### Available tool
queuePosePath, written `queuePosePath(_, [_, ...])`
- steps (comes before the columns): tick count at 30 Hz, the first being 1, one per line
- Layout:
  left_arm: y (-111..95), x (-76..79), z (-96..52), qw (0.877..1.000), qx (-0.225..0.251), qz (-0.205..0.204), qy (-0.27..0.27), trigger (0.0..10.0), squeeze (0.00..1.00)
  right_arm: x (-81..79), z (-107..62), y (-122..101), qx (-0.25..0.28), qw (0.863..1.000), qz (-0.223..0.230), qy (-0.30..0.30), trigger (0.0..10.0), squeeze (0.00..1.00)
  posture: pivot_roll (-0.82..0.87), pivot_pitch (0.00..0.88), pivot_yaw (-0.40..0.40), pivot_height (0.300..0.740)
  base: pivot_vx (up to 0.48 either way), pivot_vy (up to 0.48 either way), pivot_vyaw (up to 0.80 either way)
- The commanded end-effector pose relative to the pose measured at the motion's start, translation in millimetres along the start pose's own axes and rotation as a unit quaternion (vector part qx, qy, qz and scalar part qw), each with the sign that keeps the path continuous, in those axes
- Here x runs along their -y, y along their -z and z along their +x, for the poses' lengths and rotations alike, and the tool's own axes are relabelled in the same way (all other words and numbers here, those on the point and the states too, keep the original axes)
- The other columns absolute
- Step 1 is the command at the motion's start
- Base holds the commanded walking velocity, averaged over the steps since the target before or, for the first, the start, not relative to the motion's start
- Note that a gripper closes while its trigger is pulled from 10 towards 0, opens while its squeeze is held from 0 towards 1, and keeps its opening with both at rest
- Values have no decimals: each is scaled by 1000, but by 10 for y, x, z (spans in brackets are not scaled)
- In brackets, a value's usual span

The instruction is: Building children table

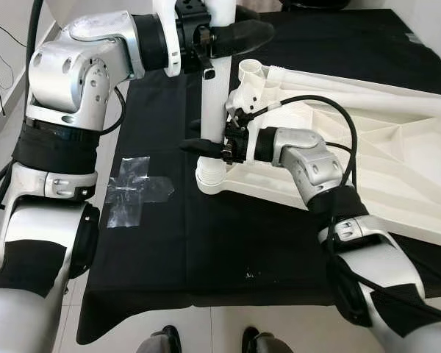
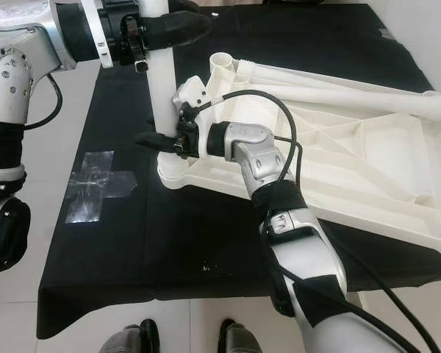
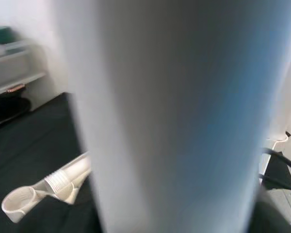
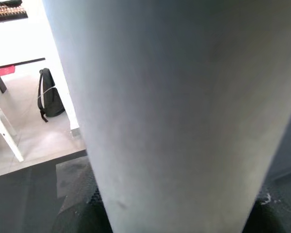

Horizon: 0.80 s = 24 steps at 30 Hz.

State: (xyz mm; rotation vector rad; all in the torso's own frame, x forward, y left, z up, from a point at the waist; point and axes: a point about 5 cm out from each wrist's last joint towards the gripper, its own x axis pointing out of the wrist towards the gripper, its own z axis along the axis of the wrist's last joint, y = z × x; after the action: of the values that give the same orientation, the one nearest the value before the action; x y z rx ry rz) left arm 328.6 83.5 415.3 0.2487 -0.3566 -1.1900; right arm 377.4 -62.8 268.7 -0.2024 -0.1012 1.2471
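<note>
Black cloth (image 1: 206, 257) covers the table in front of the robot, with a cross of clear tape (image 1: 136, 190) stuck to it at the left. Beyond that, the white plastic tabletop (image 1: 397, 158) lies upside down, and a white tubular leg (image 1: 214, 110) stands upright in its near corner socket (image 1: 209, 179). Low down, the right hand (image 1: 206, 147) is closed around the leg; higher up, the left hand (image 1: 228, 37) clamps it too. Fitting this leg appears to be the step in hand; next it likely needs twisting to screw it in until tight. Farther back, another white leg (image 1: 367, 92) lies across the tabletop beside an empty corner socket (image 1: 251, 70).
</note>
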Motion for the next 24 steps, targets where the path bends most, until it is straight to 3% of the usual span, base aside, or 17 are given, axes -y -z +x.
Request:
queuePosePath(1, [76,87,116,1000,-7,-13,27,10000,1000,-120,198,-60,-7,999,-15,-41,0,0,18,257,-10,740,0,0,0])
queuePosePath(4, [44,78,113,1000,-2,-16,25,10000,1000,-79,179,-46,-5,1000,-15,5,0,0,13,256,-18,740,0,0,0])
queuePosePath(5, [34,79,112,1000,-1,-14,25,10000,0,-61,171,-39,-2,1000,-12,26,0,0,12,256,-21,740,0,0,0])
queuePosePath(6, [24,73,107,1000,-1,-16,24,10000,0,-55,160,14,-5,996,-15,85,0,0,10,256,-32,740,0,0,0])
queuePosePath(7, [7,67,100,1000,2,-18,22,10000,0,-31,103,171,-29,967,-12,253,0,0,14,256,-42,740,0,0,0])
queuePosePath(8, [7,67,100,1000,2,-18,22,10000,0,-31,103,171,-29,967,-12,253,0,0,14,256,-42,740,0,0,0])
queuePosePath(10, [-11,51,84,1000,2,-20,17,10000,0,-417,36,444,-53,931,-26,361,0,0,40,261,-49,740,0,0,0])
queuePosePath(11, [-11,51,84,1000,2,-20,17,10000,0,-417,36,444,-53,931,-26,361,0,0,40,261,-49,740,0,0,0])
queuePosePath(13, [-7,39,61,1000,0,-23,15,10000,0,-662,54,529,-61,931,-21,359,0,0,22,260,-37,740,0,0,0])
queuePosePath(20, [-23,51,67,1000,-3,-11,18,10000,0,-491,162,375,-46,933,-30,355,0,0,9,240,-37,740,0,0,0])
queuePosePath(24, [-51,44,75,1000,5,-11,14,10000,0,-506,138,341,-51,928,-36,368,0,0,6,240,-38,740,0,0,0])
